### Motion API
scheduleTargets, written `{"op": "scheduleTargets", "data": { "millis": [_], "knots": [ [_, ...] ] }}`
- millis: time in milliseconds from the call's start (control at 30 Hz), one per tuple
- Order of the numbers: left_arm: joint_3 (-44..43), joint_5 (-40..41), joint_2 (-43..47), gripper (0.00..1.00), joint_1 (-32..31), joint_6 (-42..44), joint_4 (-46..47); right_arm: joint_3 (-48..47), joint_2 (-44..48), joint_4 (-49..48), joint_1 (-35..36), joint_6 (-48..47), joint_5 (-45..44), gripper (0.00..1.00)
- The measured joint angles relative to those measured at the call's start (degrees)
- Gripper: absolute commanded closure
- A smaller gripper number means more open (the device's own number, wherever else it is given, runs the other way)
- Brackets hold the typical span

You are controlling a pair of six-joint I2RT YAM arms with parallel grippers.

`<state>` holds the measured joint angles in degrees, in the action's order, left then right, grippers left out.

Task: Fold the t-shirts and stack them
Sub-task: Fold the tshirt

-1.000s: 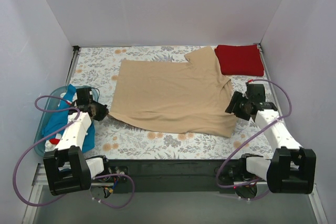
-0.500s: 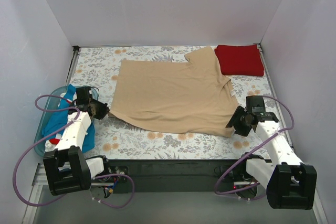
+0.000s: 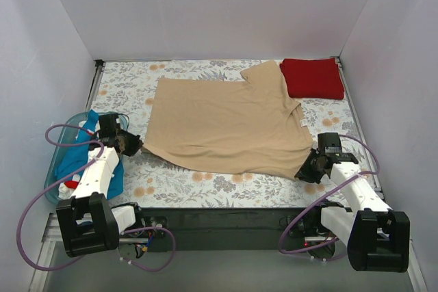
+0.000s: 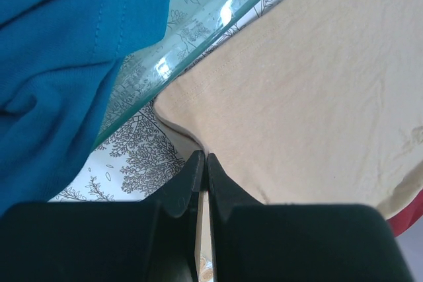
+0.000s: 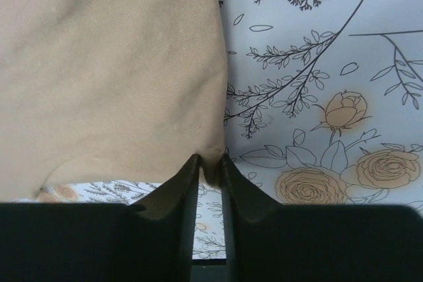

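The tan t-shirt [image 3: 226, 124] lies spread over the middle of the floral tablecloth. My left gripper [image 3: 135, 146] is shut on its near left corner [image 4: 192, 138]. My right gripper [image 3: 304, 171] is shut on its near right corner [image 5: 210, 163], low over the cloth. The dark red t-shirt [image 3: 312, 78] lies folded at the far right corner. The teal blue t-shirt [image 3: 82, 158] sits bunched in the tub on the left and fills the left of the left wrist view [image 4: 59, 57].
The light blue plastic tub [image 3: 53, 177] stands at the table's left edge, its clear rim [image 4: 198, 21] close to my left gripper. White walls close in the left, back and right. The table's dark front edge [image 3: 226, 215] runs between the arm bases.
My right gripper has moved toward the near edge, down to the tan shirt's right corner, and closed on it. The left gripper has stayed in place.
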<state>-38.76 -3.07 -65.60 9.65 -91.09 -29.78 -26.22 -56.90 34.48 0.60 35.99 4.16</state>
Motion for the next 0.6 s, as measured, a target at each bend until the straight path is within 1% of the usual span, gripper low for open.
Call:
{"op": "scheduleTargets", "data": {
  "millis": [33, 133, 167, 333, 600],
  "knots": [
    [0.04, 0.0, 0.09, 1.0, 0.0, 0.0, 0.0, 0.15, -0.13, -0.26, 0.0, 0.22, 0.02, 0.86],
    [0.07, 0.04, 0.61, 1.0, 0.0, 0.0, -0.31, 0.2, -0.17, -0.76, 0.0, 0.46, 0.15, 0.97],
    [0.07, 0.04, 0.83, 1.0, 0.0, 0.0, -0.44, 0.2, -0.13, -0.98, 0.0, 0.31, 0.17, 0.99],
    [0.44, 0.28, 2.6, 1.0, 0.0, -0.33, -2.14, -0.66, 1.75, 0.57, -1.68, -1.11, 0.52, 0.99],
    [3.13, 0.98, 5.86, 1.0, 0.0, -1.57, -5.77, -6.6, 3.76, 5.84, -7.26, -6.23, 2.75, 0.99]
  ]
}}
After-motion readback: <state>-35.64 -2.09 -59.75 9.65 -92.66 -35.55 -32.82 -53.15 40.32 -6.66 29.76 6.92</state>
